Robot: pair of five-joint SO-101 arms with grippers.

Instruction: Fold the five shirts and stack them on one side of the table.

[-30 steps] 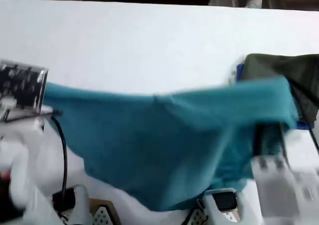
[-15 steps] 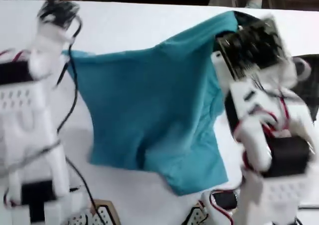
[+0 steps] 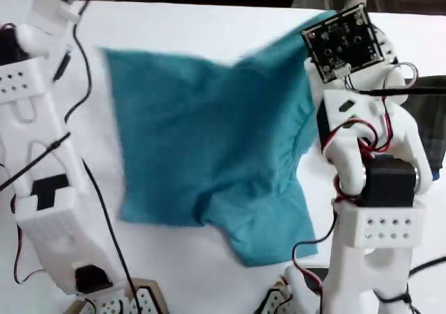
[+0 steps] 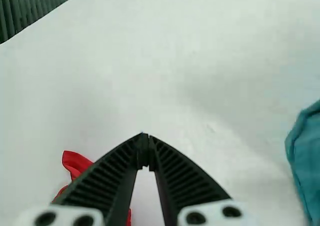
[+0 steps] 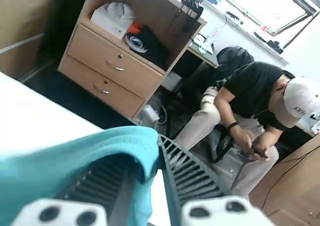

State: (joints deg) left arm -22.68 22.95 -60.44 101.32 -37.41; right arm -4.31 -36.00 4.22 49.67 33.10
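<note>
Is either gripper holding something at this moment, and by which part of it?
The right gripper holds the teal shirt by an edge near its far corner, the cloth draped over one finger. The left gripper is shut on nothing.

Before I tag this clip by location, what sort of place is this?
Probably an office or lab workroom: a white worktable carries the teal shirt, and beyond it stands a wooden cabinet with drawers and cluttered open shelves.
</note>
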